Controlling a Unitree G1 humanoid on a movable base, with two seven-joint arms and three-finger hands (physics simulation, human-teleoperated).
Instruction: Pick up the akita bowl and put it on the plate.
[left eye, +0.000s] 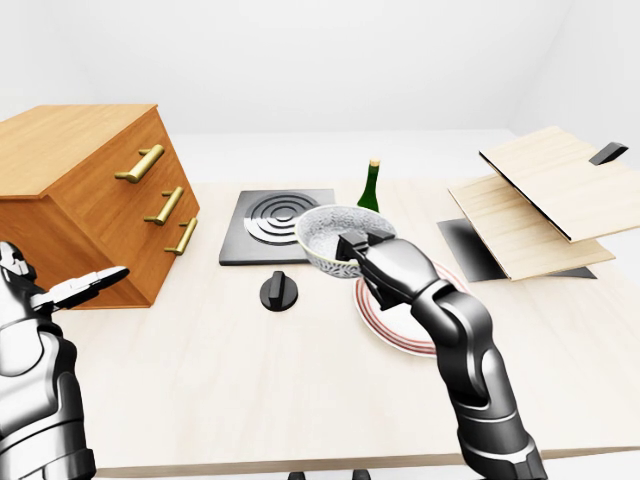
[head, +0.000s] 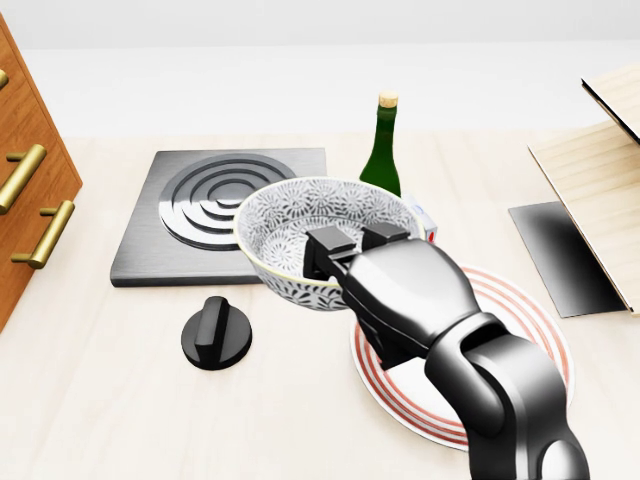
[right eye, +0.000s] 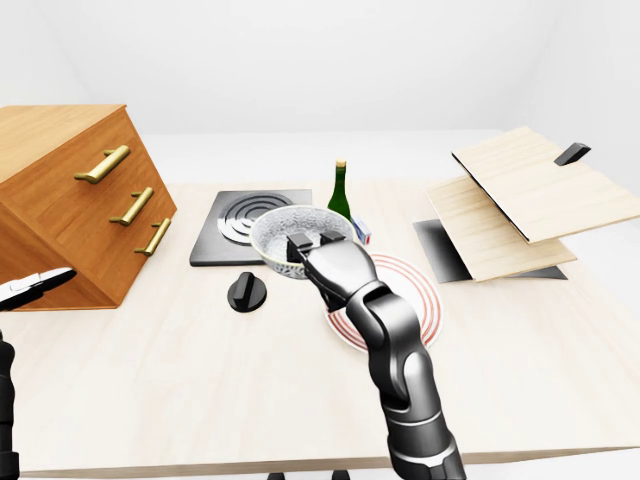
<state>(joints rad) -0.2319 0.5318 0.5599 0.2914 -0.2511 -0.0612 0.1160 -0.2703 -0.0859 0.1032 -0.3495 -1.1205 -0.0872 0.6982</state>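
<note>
A: Simulated kitchen setup, blank white walls.
B: Evidence?
A: Stove burner plate (head: 222, 213) with knob (head: 216, 334), wine bottle (head: 382, 150), striped plate (head: 520, 320), wooden drawer cabinet (left eye: 90, 195) on pale tabletop (left eye: 250, 380).

Both arms are rendered in glossy silver-grey shells with black joints — the right hand (head: 385, 275) silver-backed, black-fingered.

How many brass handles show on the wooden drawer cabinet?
3, in the left-eye view, stepping down the cabinet's right-facing side: top handle, middle handle, bottom handle. Its far and left faces are hidden, so more may exist.
</note>
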